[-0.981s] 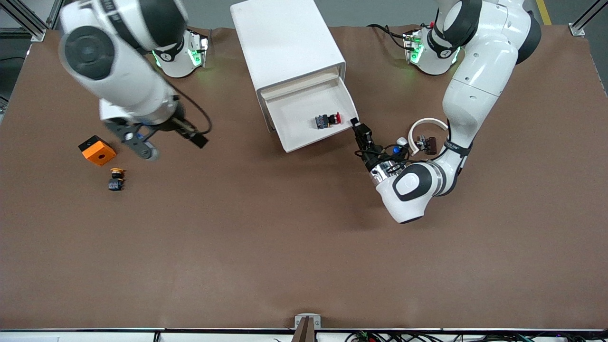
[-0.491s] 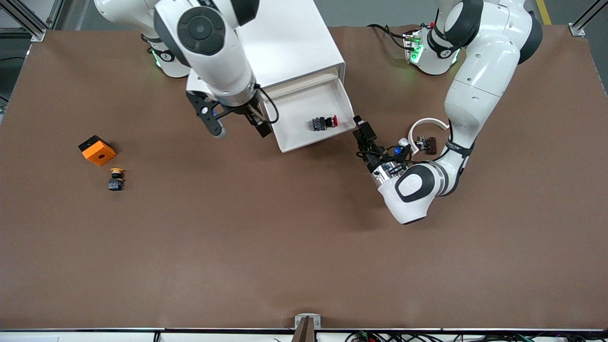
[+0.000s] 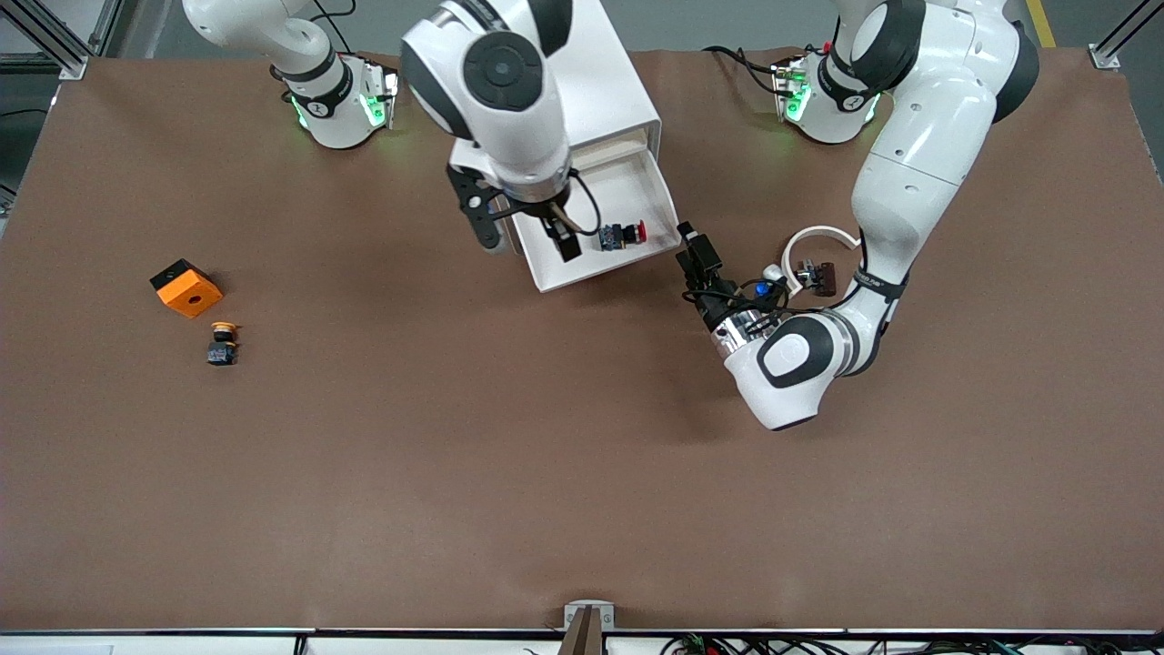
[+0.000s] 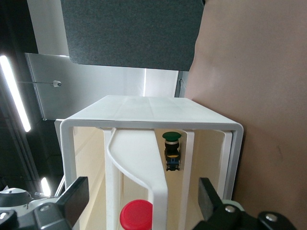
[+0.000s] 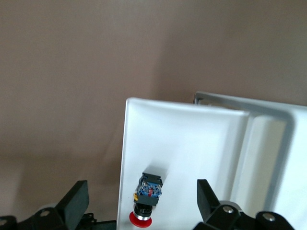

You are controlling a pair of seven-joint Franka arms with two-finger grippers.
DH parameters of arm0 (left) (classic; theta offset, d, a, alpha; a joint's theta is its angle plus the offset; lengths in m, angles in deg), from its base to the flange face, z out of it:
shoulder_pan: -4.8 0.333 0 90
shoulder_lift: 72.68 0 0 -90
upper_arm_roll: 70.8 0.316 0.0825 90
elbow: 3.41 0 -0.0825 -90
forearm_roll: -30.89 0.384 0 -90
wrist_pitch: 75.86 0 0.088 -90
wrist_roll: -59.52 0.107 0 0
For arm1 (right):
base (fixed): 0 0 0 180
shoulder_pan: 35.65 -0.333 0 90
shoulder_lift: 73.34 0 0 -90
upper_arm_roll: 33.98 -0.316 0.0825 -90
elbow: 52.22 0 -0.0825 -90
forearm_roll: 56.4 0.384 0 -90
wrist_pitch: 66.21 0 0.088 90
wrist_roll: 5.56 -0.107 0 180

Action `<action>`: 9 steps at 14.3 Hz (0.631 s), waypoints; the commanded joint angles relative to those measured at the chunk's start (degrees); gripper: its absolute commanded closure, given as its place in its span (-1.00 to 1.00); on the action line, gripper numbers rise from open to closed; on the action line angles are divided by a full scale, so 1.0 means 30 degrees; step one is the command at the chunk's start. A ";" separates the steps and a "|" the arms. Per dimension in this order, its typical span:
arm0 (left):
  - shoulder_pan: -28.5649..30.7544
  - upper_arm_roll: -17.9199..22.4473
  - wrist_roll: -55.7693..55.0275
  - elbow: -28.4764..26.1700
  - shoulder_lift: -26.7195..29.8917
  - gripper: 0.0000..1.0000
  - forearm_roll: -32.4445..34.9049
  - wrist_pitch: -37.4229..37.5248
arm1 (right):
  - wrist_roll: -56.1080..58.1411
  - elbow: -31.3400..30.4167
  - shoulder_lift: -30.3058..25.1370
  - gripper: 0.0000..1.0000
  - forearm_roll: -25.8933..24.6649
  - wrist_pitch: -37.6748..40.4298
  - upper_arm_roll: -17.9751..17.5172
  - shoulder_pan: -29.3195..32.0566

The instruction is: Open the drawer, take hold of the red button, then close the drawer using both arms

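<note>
Right pincer [image 3: 525, 238] open over drawer [image 3: 582, 266], button [image 3: 621, 234] inside

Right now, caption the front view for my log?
Right hand open over the pulled-out drawer holding the red button; left hand beside it.

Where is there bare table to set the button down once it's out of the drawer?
The wide table nearer the camera than the drawer is mostly bare. Crowded: inside the drawer, where the right gripper hangs beside the button, and its corner by the left gripper.
</note>
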 commanded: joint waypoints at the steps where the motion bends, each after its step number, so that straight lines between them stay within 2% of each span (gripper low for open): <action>1: 0.0148 -0.0067 0.1094 0.0941 -0.0173 -1.00 0.0122 0.0284 | -0.1464 0.0638 0.1107 -1.00 0.0123 -0.0564 0.0301 -0.0496; 3: 0.0119 -0.0067 0.2698 0.1061 -0.0058 -1.00 0.0704 0.0166 | -0.1763 0.0638 0.1490 -1.00 -0.0371 -0.1354 0.0330 -0.1225; 6: -0.0028 -0.0243 0.6505 0.1091 0.0411 -1.00 0.3454 -0.0008 | -0.3021 0.0580 0.2075 -1.00 -0.0815 -0.1798 0.0330 -0.1698; 9: 0.0293 -0.0301 0.9874 0.1003 0.0587 -1.00 0.5684 -0.1587 | -0.3082 0.0580 0.2632 -1.00 -0.0757 -0.2294 0.0330 -0.1961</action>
